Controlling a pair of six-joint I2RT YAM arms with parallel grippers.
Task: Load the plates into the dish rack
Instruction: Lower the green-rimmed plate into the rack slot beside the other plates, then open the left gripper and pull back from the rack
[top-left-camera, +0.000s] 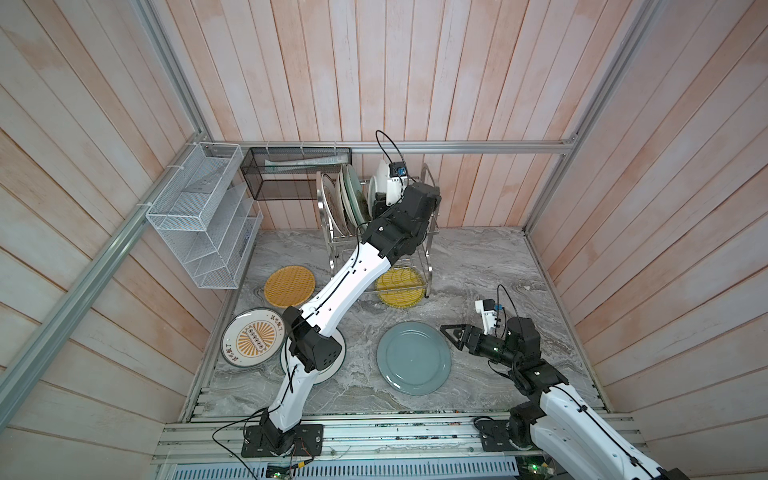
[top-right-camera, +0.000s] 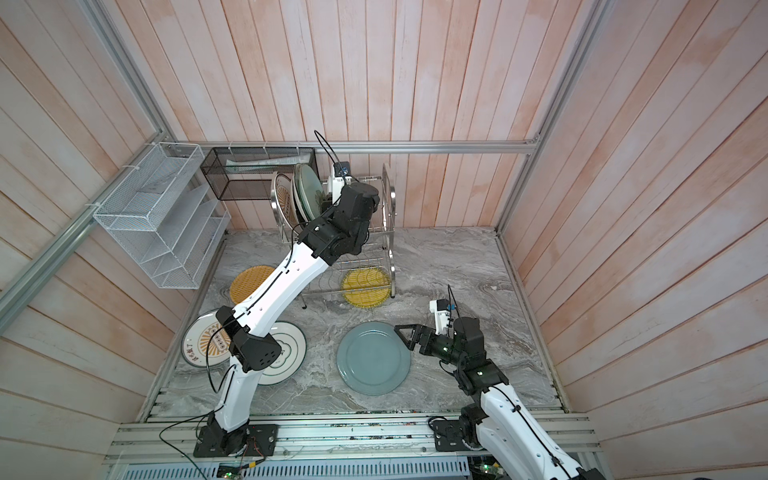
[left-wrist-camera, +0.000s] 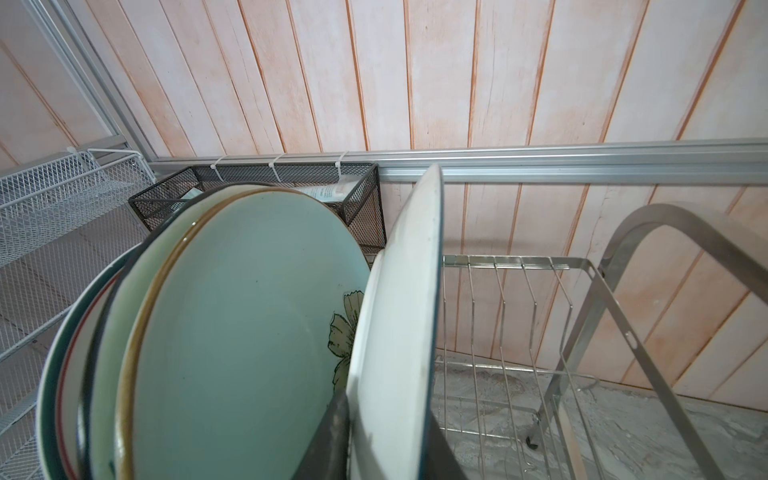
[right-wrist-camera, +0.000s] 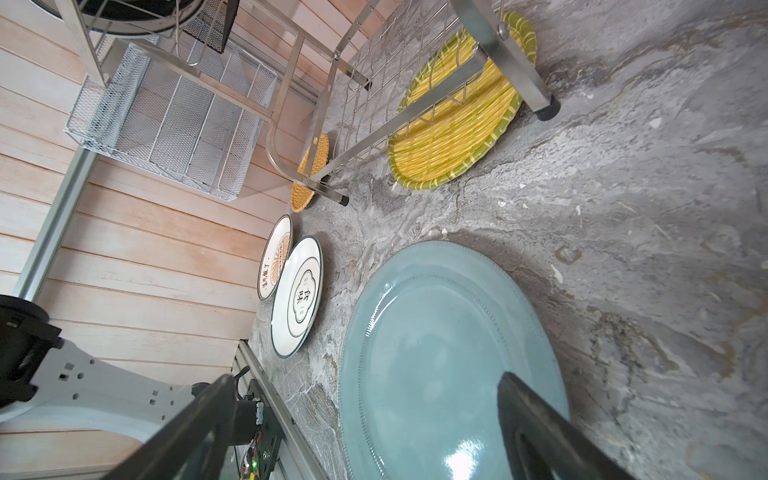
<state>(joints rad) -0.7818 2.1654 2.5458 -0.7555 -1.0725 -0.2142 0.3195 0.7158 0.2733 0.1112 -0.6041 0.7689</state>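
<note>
The round white plate with a dark teal rim (left-wrist-camera: 399, 311) stands on edge in the upper tier of the shiny steel wire dish rack (left-wrist-camera: 665, 212), far centre, showing a plain glossy side with a faint smudge low down. It's upright so the wire slots can carry it, just beside a pale celadon plate with a painted flower (left-wrist-camera: 249, 311). The left gripper (left-wrist-camera: 384, 432) straddles its lower rim, one finger each side. Whether it's pinching or loose, I cannot tell. On the grey marble table (top-left-camera: 498, 270), near right, a round grey-blue plate (top-left-camera: 413, 358) lies flat. The right gripper (top-left-camera: 452, 336) hovers at its right edge, jaws wide apart, probably lined up for the next pick.
</note>
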